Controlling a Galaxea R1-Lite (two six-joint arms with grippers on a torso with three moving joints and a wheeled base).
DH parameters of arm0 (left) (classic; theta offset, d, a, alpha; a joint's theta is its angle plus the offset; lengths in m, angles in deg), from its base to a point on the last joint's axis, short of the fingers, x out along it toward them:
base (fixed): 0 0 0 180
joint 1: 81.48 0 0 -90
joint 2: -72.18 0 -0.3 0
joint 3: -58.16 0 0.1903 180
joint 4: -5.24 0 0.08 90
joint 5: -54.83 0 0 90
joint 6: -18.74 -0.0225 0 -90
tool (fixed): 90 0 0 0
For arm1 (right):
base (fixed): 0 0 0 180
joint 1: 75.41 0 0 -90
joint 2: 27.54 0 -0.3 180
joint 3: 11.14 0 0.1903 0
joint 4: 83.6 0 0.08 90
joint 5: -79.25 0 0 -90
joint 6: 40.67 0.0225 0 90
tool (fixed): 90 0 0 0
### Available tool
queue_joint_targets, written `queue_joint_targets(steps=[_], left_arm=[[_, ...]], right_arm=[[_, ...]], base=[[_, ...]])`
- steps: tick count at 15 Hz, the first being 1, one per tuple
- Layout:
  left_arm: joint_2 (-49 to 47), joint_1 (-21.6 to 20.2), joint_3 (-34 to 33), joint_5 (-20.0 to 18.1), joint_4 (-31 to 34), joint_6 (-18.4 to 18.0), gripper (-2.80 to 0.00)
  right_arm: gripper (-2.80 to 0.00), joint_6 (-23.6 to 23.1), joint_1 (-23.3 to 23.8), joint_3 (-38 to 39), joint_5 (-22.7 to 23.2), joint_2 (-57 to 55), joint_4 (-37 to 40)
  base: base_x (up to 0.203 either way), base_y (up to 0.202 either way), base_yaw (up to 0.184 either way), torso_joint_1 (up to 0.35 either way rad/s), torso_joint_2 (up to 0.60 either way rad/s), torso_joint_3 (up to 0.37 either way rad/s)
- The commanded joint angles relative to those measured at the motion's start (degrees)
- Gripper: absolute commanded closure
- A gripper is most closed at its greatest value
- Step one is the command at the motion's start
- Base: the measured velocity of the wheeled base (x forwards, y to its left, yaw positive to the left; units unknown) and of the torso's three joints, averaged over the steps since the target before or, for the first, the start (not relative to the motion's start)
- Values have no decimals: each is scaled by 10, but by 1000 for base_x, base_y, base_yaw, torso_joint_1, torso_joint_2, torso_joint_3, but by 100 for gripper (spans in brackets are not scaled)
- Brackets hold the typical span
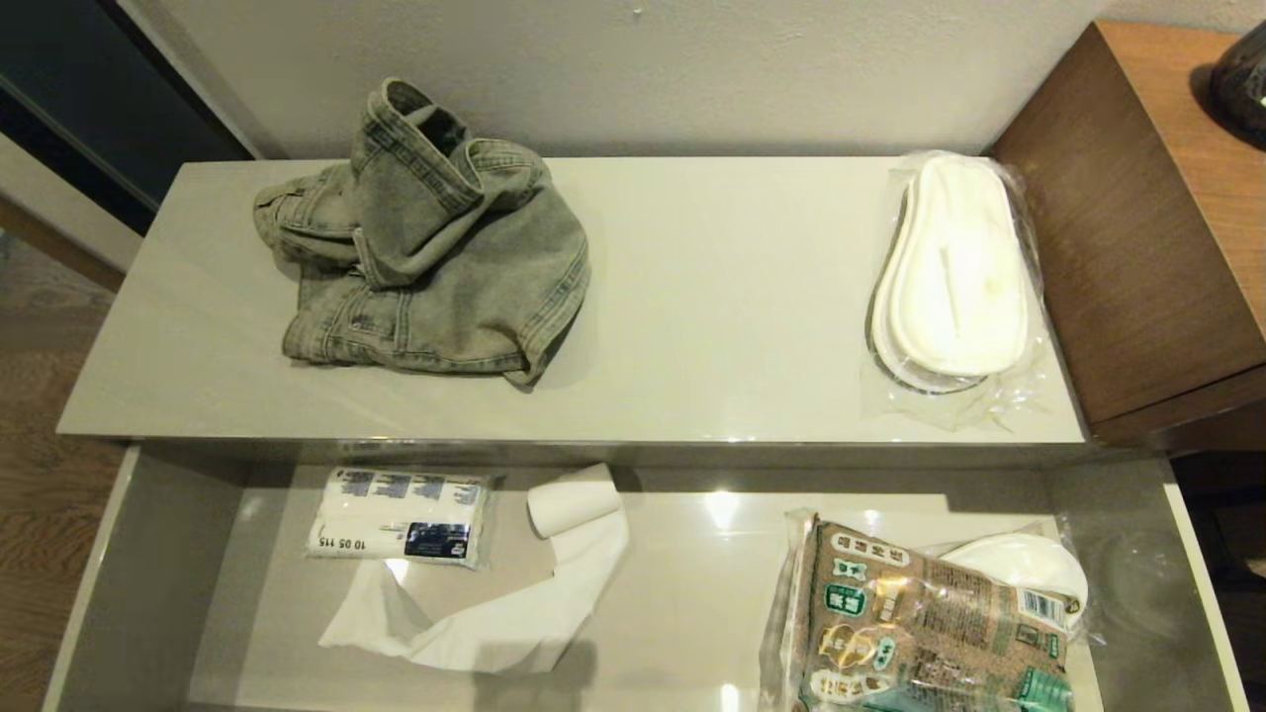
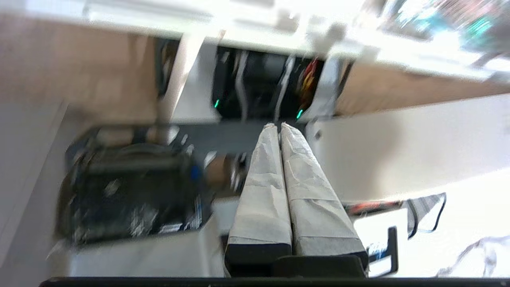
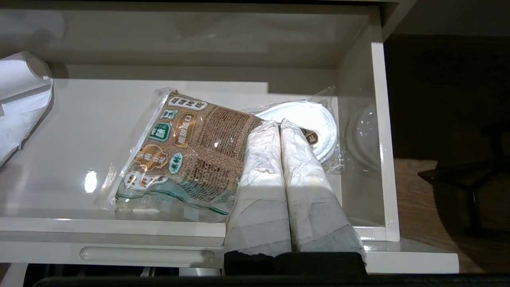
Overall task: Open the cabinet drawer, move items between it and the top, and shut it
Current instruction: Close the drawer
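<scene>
Drawer (image 1: 148,554) open; both the left gripper (image 2: 280,126) and right gripper (image 3: 279,123) are closed on nothing. Jeans lying back from the front edge, clear of the drawer.

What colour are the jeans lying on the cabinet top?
The jeans are faded grey-blue denim; the head view shows them best.

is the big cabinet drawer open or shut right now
Open. The cabinet drawer is pulled out below the top, its inside exposed with the paper roll and printed packet lying in it.

Drawer (image 1: 148,554) glare; blurred, overexposed left wrist view.
</scene>
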Motion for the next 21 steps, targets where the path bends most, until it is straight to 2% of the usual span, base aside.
queue_joint_targets(steps=[1,5,6,14,19,21], left_arm=[[20,-25,-9,-13,-12,2,0],[-103,-99,-20,-19,-12,13,0],[-119,-103,-29,-22,-14,13,0],[-153,-103,-38,-24,-24,9,0],[-176,-87,-54,-27,16,-4,0],[-160,-86,-62,-47,-34,-1,0]], right_arm=[[0,-1,0,1,2,-1,0],[0,2,0,1,-3,-1,1],[0,7,0,1,-3,0,2],[0,8,0,1,-4,0,2],[0,7,0,1,-4,0,2],[0,6,0,1,-3,0,2]], base=[[0,0,0,0,0,0],[0,0,0,0,0,0],[0,0,0,0,0,0],[0,0,0,0,0,0],[0,0,0,0,0,0],[0,0,0,0,0,0]])
